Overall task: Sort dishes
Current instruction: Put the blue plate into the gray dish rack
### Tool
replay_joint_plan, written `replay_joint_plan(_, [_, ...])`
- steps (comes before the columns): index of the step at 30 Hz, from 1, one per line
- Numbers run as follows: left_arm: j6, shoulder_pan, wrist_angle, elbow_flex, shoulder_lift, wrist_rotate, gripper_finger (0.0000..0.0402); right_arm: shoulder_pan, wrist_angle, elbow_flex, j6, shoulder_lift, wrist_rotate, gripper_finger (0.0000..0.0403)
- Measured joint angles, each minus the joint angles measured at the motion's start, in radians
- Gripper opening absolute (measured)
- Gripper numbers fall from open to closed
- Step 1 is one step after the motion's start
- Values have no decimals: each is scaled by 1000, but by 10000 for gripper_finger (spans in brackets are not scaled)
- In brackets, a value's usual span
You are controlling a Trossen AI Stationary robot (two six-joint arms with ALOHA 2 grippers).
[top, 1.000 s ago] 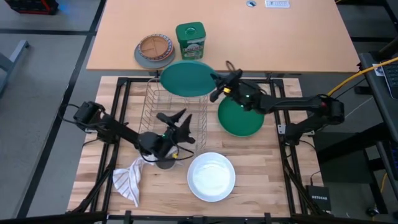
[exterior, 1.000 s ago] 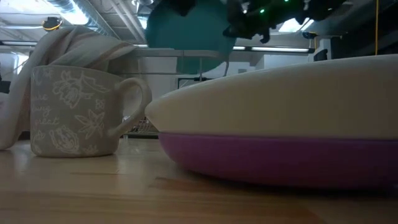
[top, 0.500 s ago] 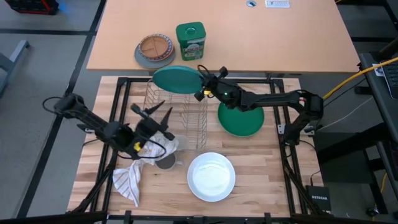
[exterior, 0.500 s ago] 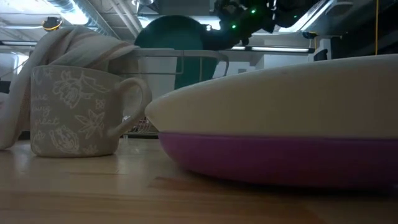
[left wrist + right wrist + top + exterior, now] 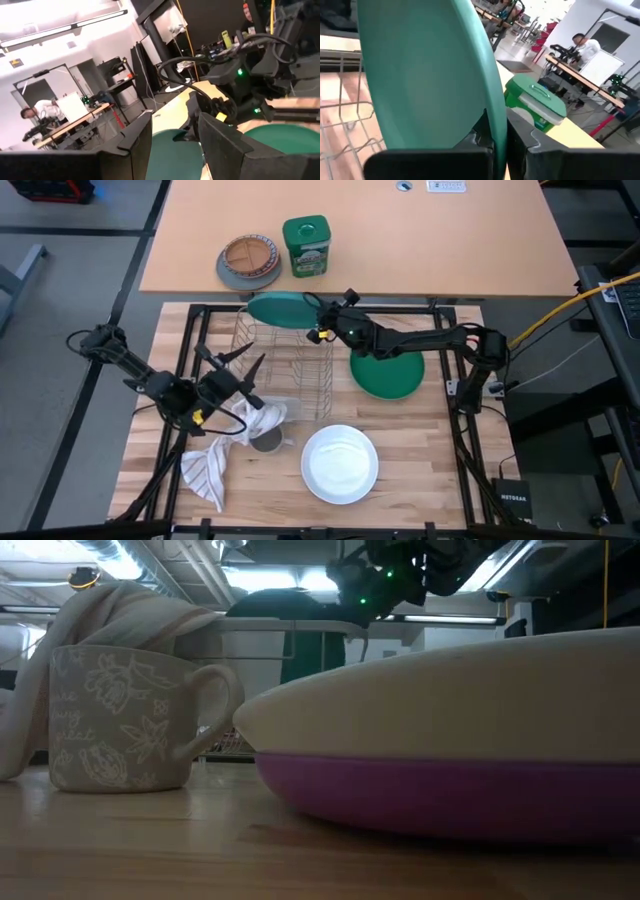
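Note:
My right gripper (image 5: 318,323) is shut on the teal plate (image 5: 281,310), which it holds over the far end of the wire dish rack (image 5: 285,370). The plate stands steeply tilted, nearly on edge (image 5: 420,75). The darker green plate (image 5: 388,372) lies flat on the table to the rack's right. At the near middle the white plate (image 5: 340,463) rests on the purple plate (image 5: 450,790). My left gripper (image 5: 232,362) hangs open at the rack's left side, with nothing between its fingers. My right gripper pinches the teal plate's rim (image 5: 495,122) between its two fingers, one finger on each face. The fingers come nearly level from the table's right. The plate is lifted clear of the table; whether its lower edge touches the rack I cannot tell.
A patterned mug (image 5: 130,720) and a striped cloth (image 5: 212,465) lie near the rack's near left corner. A tan and grey divided plate (image 5: 248,260) and a green tin (image 5: 306,245) stand on the far table. Bare wood shows at the near right.
My right gripper has carried the teal plate toward the table's left and a little down, rolling so that the plate has tipped further, to nearly on edge over the rack. My left gripper has risen from the mug and drawn back toward the left edge, still open.

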Motion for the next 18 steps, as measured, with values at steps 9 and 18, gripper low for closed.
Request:
replay_joint_plan(9, [-157,1,-231,-1,2,0,153,-1,-11,0,-11,31,15,18])
replay_joint_plan(18, [-267,1,-347,-2,1,0,153,1,-60,0,26,75,-75,19])
